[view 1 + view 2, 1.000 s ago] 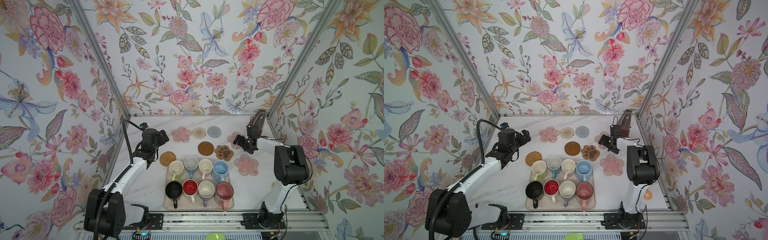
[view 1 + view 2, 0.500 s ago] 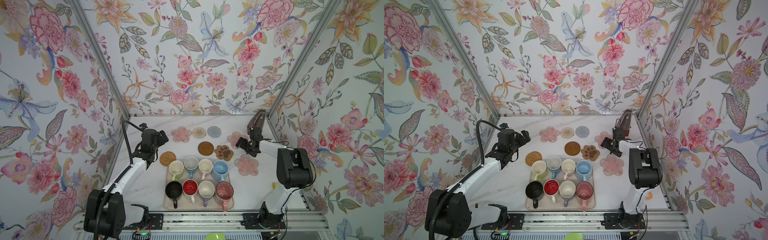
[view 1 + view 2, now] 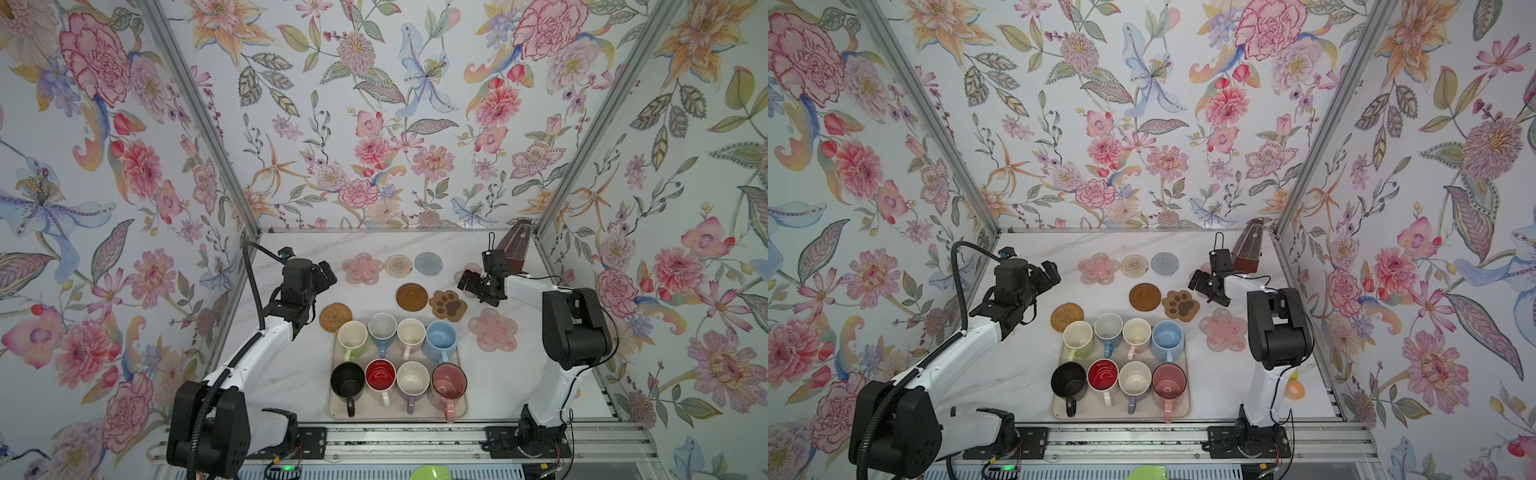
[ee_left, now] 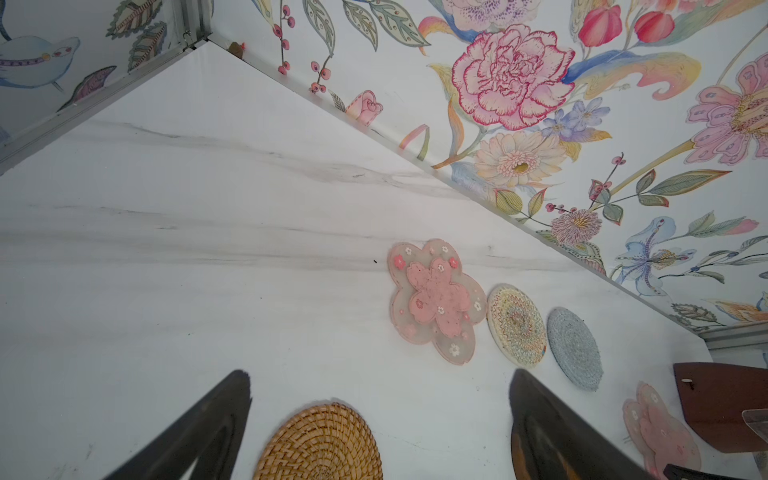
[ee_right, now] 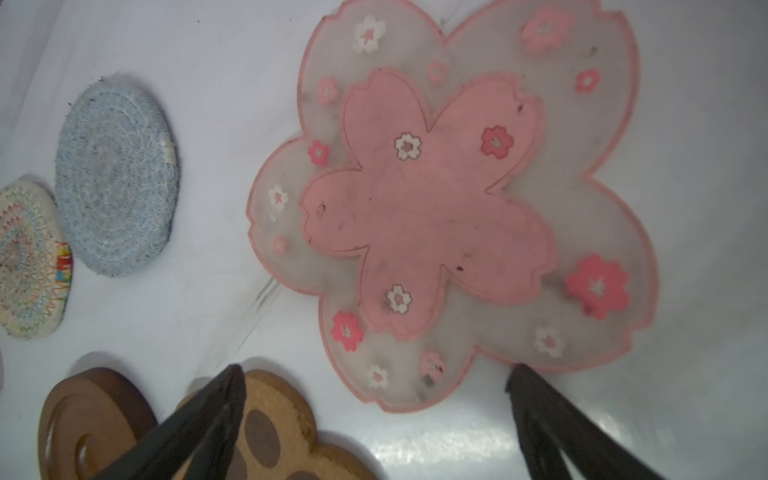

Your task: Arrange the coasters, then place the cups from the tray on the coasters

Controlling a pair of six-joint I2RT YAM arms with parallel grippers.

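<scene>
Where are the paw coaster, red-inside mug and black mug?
paw coaster [image 3: 449, 308], in a top view, big dark pad.
red-inside mug [image 3: 380, 374], in a top view, red inside.
black mug [image 3: 347, 378], in a top view, inside.

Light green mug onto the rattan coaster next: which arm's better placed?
Likely left. The left gripper, open, hangs by the rattan coaster, and the light green mug sits in the tray corner nearest it. The right gripper, also open, hovers farther off over a pink flower coaster.

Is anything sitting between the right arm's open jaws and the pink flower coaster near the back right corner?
Nothing visible does. In the right wrist view the pink flower coaster lies bare on the table just ahead of the right gripper, whose jaws stand open. The paw coaster lies beside it, not on it.
</scene>
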